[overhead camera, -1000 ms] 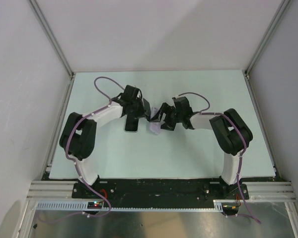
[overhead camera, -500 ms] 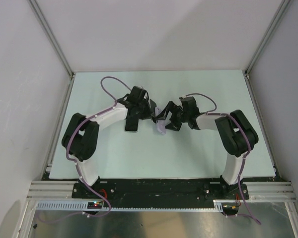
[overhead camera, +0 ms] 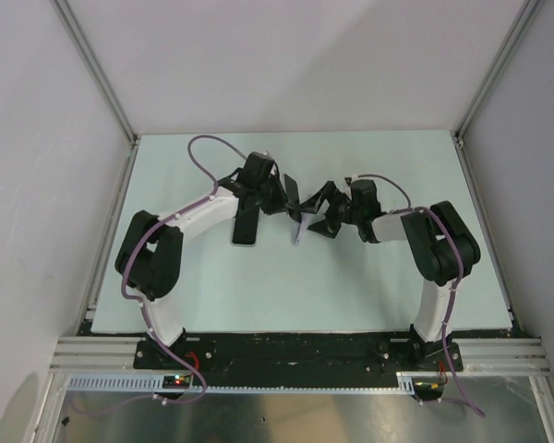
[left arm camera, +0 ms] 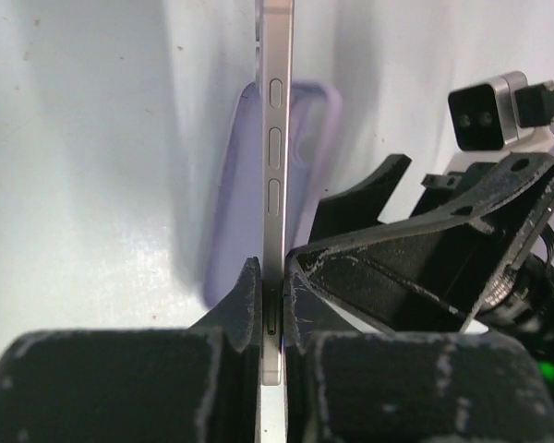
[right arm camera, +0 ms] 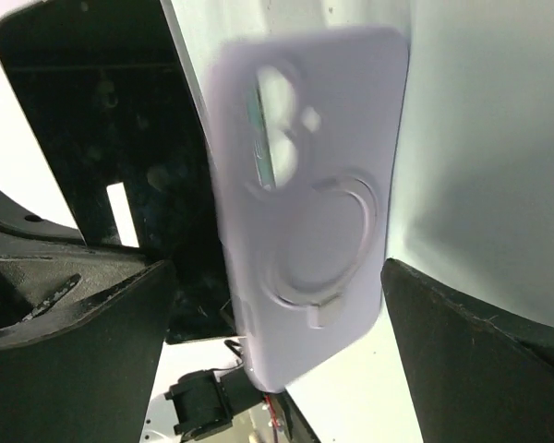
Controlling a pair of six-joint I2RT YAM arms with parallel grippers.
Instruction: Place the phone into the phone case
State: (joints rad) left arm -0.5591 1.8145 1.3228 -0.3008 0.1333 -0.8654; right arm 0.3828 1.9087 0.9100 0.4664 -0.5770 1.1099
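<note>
Left gripper (left arm camera: pixel 272 305) is clamping the phone (left arm camera: pixel 275 138) edge-on beside the lavender phone case (right arm camera: pixel 314 185); right gripper (right arm camera: pixel 272 277) is gaping wide, empty. Fitting is seemingly underway, probably needing re-gripping and pressing.

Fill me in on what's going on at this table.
The left end effector is shut on the phone, holding it on edge. The right end effector stands wide open with the lilac phone case between its fingers, gaps on both sides, so it grips nothing. The case is close beside the phone, but the phone is not in it yet.
</note>
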